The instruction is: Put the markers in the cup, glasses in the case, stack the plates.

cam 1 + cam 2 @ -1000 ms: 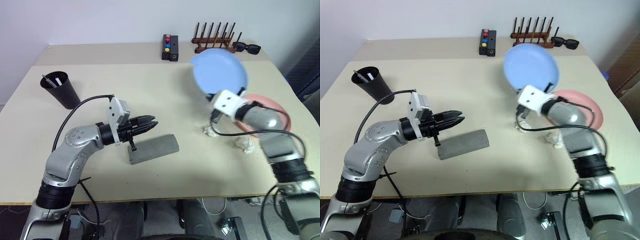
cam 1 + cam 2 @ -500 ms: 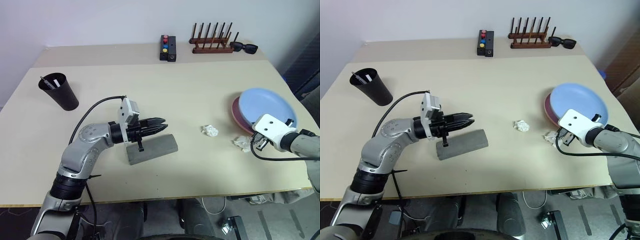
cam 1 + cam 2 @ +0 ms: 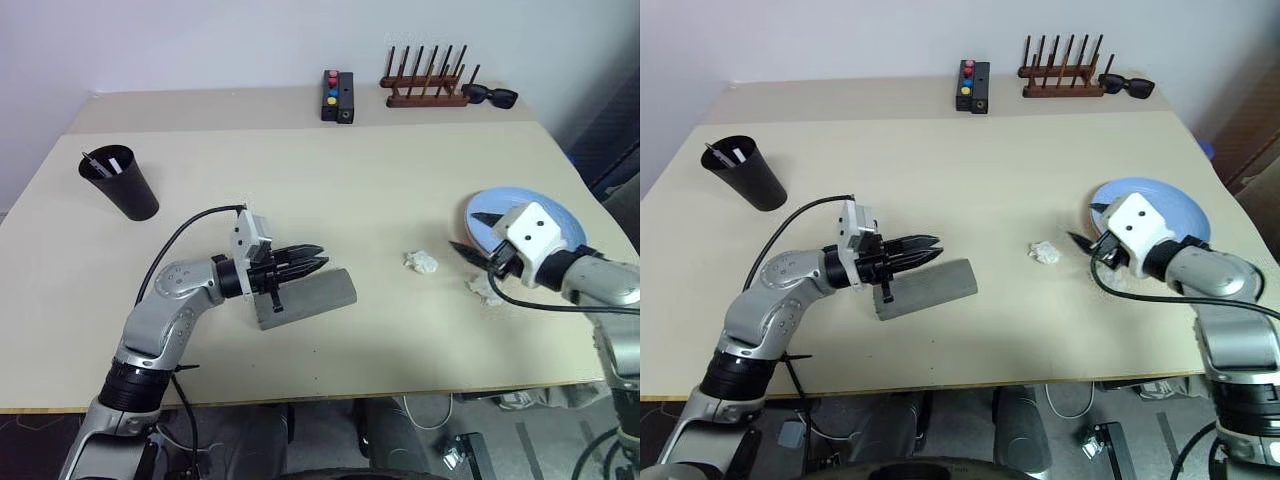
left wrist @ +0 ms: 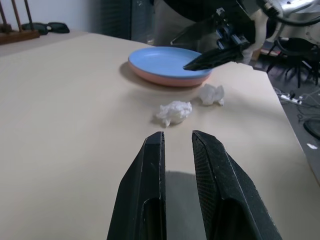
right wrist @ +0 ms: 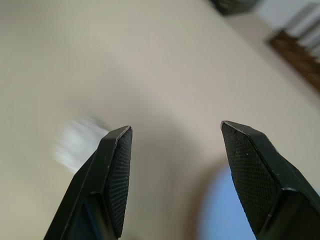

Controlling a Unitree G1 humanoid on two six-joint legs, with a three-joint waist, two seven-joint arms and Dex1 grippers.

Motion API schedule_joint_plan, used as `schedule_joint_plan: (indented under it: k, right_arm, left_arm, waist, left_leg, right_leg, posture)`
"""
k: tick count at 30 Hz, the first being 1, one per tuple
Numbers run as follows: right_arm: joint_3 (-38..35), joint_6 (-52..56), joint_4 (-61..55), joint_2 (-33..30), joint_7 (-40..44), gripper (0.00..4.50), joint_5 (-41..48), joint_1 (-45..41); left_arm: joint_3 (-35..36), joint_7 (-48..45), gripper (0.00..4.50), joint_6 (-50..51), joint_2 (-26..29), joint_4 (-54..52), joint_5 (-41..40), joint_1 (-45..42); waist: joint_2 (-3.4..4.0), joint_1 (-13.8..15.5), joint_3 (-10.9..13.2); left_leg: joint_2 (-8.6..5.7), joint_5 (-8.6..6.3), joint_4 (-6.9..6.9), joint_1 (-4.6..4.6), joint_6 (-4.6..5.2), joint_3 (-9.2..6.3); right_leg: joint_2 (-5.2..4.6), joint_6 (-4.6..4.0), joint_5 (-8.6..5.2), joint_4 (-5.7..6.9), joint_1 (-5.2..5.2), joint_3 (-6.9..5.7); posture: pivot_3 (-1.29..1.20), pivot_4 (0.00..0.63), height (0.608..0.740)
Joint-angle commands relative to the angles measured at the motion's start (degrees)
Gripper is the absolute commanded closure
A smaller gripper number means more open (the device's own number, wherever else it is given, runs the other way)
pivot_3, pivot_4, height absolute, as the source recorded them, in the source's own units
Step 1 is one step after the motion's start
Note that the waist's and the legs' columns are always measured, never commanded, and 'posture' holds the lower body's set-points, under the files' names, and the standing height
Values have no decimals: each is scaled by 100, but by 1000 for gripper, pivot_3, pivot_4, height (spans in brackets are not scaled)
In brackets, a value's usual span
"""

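The black cup stands at the far left with the markers inside it. A grey case lies shut in the middle of the table; the glasses are at the back. My left gripper hovers level just over the case, its fingers drawn almost together on nothing. At the right, the blue plate rests on the pink plate. My right gripper is open at the stack's near-left rim, holding nothing.
Two crumpled paper wads lie left of the plates. At the back stand a black box with coloured buttons, a wooden peg rack and black sunglasses. The table's right edge runs close behind the plates.
My right gripper held the blue plate up in the air, lowered it onto the pink plate, let go, opened and drew back. The left gripper sank slightly over the case.
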Motion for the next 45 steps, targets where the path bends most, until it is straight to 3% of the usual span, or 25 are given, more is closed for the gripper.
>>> schedule_joint_plan:
  k: [1,9,12,16,21,25,28,31,37,41,45]
  right_arm:
    - [391,133,-80,448,-203,1649,90,-48]
    - [827,114,493,721,-553,1649,-327,-4]
    - [830,67,529,673,-538,2473,-332,26]
    - [762,-9,398,587,-502,4477,-308,29]
    - [381,-89,382,530,-790,4477,-329,-295]
    - [-29,-199,1260,199,-1628,4477,-964,-715]
    - [-221,-152,1550,39,-1754,4477,-1032,-677]
    - [-354,-108,1642,15,-1804,3459,-1004,-576]
    - [-557,-553,1550,167,-1847,462,-760,-366]
    - [-983,-811,1352,330,-1408,462,-66,-73]
    - [-1141,-396,631,278,-280,462,951,833]
  left_arm:
    - [63,-29,3682,-251,-17,-46,66,33]
    - [42,-28,3682,-355,-31,-11,92,138]
    - [16,-20,3682,-381,-54,-9,103,171]
    - [-15,-38,3682,-424,-90,63,119,167]
    - [-51,-74,3682,-487,-145,165,166,127]
    - [-127,-132,3682,-533,-257,265,209,46]
    - [-153,-159,3682,-557,-315,321,240,13]
    - [-174,-190,3682,-572,-359,374,262,-14]
    - [-218,-211,3682,-561,-401,419,271,-46]
    - [-229,-197,3682,-529,-408,385,275,-25]
    - [-232,-190,3682,-481,-385,300,265,26]
  waist:
    - [-1,1,-1]
    - [3,6,1]
    - [3,1,1]
    - [3,-1,1]
    - [3,-3,1]
    - [3,17,1]
    - [3,37,1]
    - [3,9,1]
    - [7,-19,0]
    - [7,3,0]
    - [8,14,0]
  left_leg:
    - [0,0,2,0,0,0]
    - [-3,0,0,-1,0,0]
    - [-2,0,0,0,0,0]
    - [-2,0,-2,0,0,0]
    - [-2,0,-1,0,0,0]
    - [-3,0,2,-1,0,2]
    - [-4,-1,-5,-3,0,-1]
    - [-4,-4,-7,-2,6,0]
    - [-2,-4,-3,2,6,4]
    - [-3,-4,-2,-1,7,3]
    - [-3,-5,0,0,7,-1]
  right_leg:
    - [0,0,0,0,1,0]
    - [-2,0,0,-2,-1,0]
    - [-1,0,0,-2,-1,0]
    - [-1,0,0,-2,-1,0]
    - [-1,0,0,-2,-1,-1]
    - [-1,0,0,-2,-1,0]
    - [-2,0,-1,-6,-1,-2]
    - [-2,2,-3,-6,-1,-1]
    - [-1,1,-2,-3,0,0]
    - [-1,3,-2,-5,1,0]
    - [-2,4,-3,-5,5,0]
  posture:
    - [0,150,739]
    - [0,150,739]
    - [0,150,739]
    - [0,150,739]
    - [0,150,739]
    - [0,150,739]
    - [0,150,739]
    - [0,150,739]
    - [0,150,739]
    - [0,150,739]
    - [0,150,739]
